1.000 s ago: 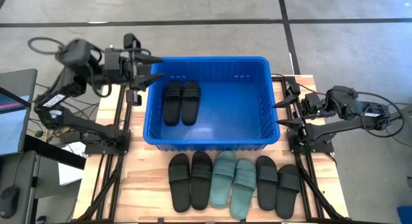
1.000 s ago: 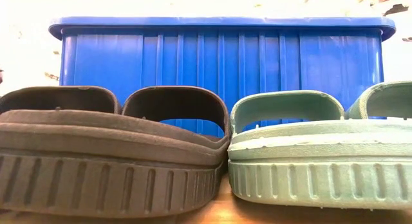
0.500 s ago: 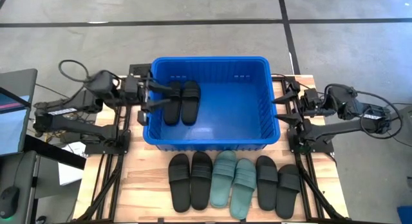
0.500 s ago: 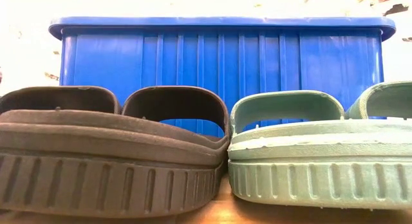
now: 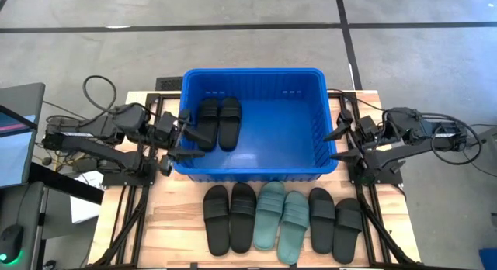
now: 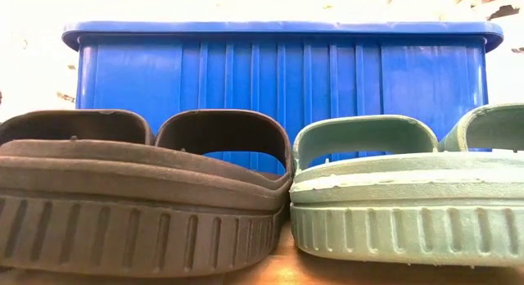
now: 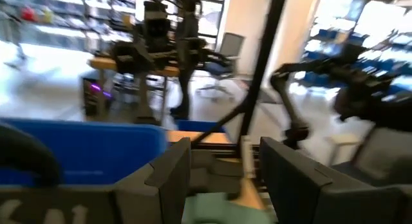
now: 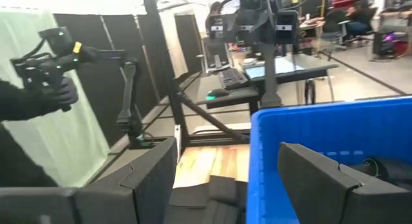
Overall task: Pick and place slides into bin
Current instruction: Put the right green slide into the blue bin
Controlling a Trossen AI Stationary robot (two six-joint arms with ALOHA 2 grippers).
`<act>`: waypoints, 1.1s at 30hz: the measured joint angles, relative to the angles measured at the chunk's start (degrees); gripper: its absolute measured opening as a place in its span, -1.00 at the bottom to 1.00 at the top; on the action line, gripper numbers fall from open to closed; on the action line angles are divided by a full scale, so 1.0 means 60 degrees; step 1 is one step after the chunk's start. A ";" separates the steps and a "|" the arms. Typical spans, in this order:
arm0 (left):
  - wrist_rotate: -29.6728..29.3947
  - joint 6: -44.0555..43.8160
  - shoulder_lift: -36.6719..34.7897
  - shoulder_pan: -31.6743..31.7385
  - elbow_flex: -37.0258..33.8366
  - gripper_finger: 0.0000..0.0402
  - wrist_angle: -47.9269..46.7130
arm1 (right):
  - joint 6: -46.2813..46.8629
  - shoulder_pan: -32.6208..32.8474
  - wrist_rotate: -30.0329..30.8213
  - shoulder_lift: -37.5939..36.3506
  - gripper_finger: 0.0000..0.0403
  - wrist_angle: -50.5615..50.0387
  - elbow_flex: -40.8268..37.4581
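The blue bin (image 5: 311,157) stands at the middle of the table and holds two black slides (image 5: 218,123) lying side by side at its far left. Several slides lie in a row on the table near its front edge: two black (image 5: 230,216), two teal (image 5: 281,216), two black (image 5: 335,221). My left gripper (image 5: 183,139) is open and empty at the bin's left wall, near its near-left corner. My right gripper (image 5: 340,138) is open and empty just outside the bin's right wall. The low view shows a black slide (image 6: 139,195) and a teal slide (image 6: 401,195) in front of the bin (image 6: 278,72).
The dark frames of the arm stands (image 5: 128,173) (image 5: 373,173) sit on the table at both sides of the bin. A monitor (image 5: 15,138) stands off the table's left edge. Bare wood (image 5: 175,223) shows left of the slide row.
My left gripper has come from the bin's far-left corner toward the table's near edge along the bin's left wall, its arm folding lower, empty throughout. My right gripper has shifted a little toward the near edge beside the bin's right wall. The slides have not moved.
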 joint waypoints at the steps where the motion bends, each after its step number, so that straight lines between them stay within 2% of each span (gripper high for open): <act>1: 0.0043 -0.0288 0.0000 -0.0108 0.0000 -0.15 0.0021 | 0.0064 0.0064 0.0004 0.0000 0.27 0.0021 0.0000; 6: 0.0085 -0.1097 0.0000 -0.0420 0.0004 -0.15 0.0217 | 0.0859 0.0212 0.0015 0.0004 0.27 0.0135 0.0000; 12: 0.0099 -0.1754 0.0004 -0.0514 0.0004 -0.15 0.0180 | 0.2945 0.0456 -0.0030 0.0535 0.27 0.1463 0.0000; 14: 0.0212 -0.1978 0.0004 -0.0517 0.0004 -0.15 0.0159 | 0.3135 0.0611 -0.0047 0.0676 0.27 0.1567 0.0000; 22: 0.0231 -0.2268 0.0005 -0.0627 0.0004 -0.15 -0.0071 | 0.4620 0.1380 -0.0194 0.1089 0.27 -0.0327 0.0002; 28: -0.0025 -0.2917 0.0330 -0.1357 0.0011 -0.15 -0.0159 | 0.5232 0.2568 -0.0541 0.1340 0.27 -0.0686 -0.0004; 33: -0.0607 -0.3212 0.1018 -0.2243 0.0007 -0.15 -0.0166 | 0.5982 0.4108 0.0803 0.1430 0.27 -0.0878 0.0004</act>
